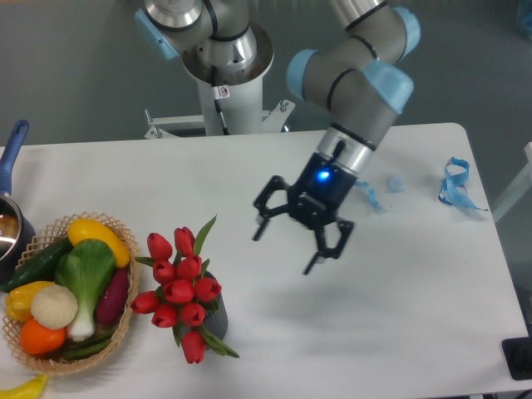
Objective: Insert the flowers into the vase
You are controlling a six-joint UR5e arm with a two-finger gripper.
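Note:
A bunch of red tulips, the flowers (181, 291), stands in the dark grey vase (215, 317) on the white table, left of centre near the front. The buds and leaves hide most of the vase; only part of its side shows. One long green leaf sticks up at the top of the bunch. My gripper (287, 248) hangs open above the table, well to the right of the flowers and apart from them, with nothing between its fingers.
A wicker basket (125, 322) of vegetables sits at the front left beside the flowers. A pot with a blue handle (12, 150) is at the left edge. Blue ribbon scraps (455, 184) lie at the back right. The robot base (226, 58) stands behind the table.

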